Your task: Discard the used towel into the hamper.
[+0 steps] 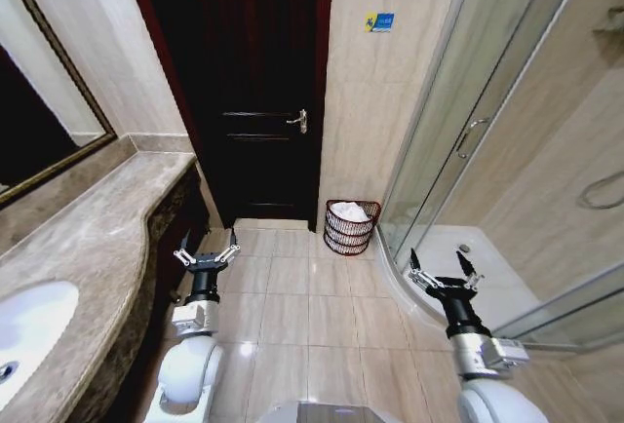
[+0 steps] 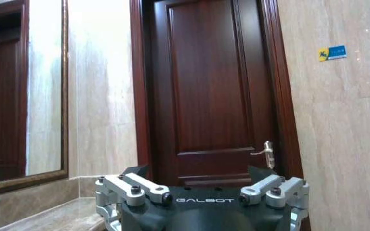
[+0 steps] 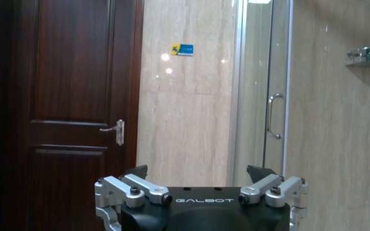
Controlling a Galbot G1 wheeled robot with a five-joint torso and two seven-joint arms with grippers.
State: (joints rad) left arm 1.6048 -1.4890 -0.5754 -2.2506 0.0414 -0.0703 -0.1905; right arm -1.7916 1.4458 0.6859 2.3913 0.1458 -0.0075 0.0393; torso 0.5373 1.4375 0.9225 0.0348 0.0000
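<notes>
Hamper stands on the floor against the wall between door and shower glass, white cloth already inside. Left gripper and right gripper hang wide, empty, well apart from it, apparently because nothing remains to carry.

The small round dark reddish-brown wire hamper stands on the tiled floor against the far wall, between the dark wooden door on its left and the glass shower enclosure on its right. A white crumpled towel lies in it. The marble desk with its white sink runs along the left, under a framed mirror.
</notes>
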